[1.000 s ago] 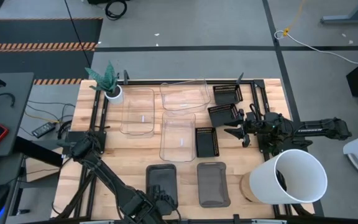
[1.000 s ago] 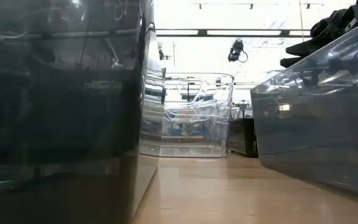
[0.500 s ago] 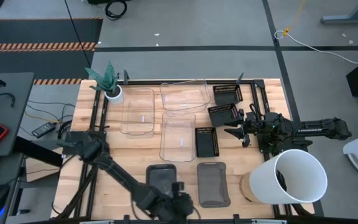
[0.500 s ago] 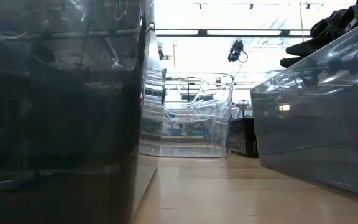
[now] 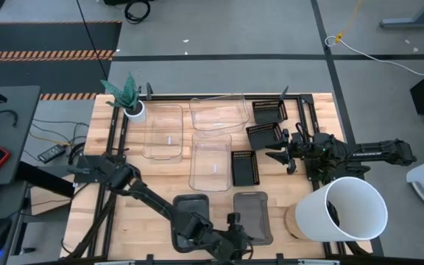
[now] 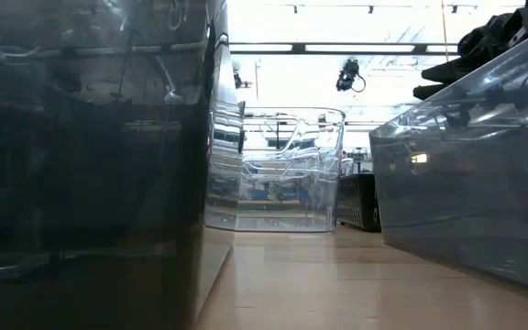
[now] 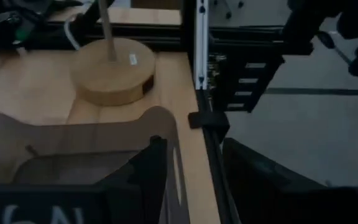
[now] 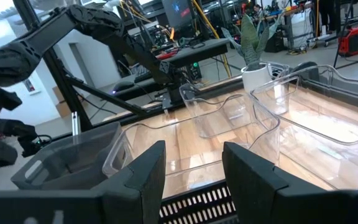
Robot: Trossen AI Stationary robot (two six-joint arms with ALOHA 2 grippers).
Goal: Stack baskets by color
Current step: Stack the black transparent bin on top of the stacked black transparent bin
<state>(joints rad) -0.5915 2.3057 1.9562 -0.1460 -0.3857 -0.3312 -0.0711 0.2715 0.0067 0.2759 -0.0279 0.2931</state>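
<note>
High view: wooden tabletop [image 5: 153, 193] on grey floor; left end effector [image 5: 234, 234], spread, beside dark grey basket [image 5: 252, 216]; right end effector [image 5: 280, 156] spread.

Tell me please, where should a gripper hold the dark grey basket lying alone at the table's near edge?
Probably by one long side wall of the dark grey basket, coming from straight above: it lies flat, opening upward, with its thin rim exposed. The left gripper is nearest.
</note>
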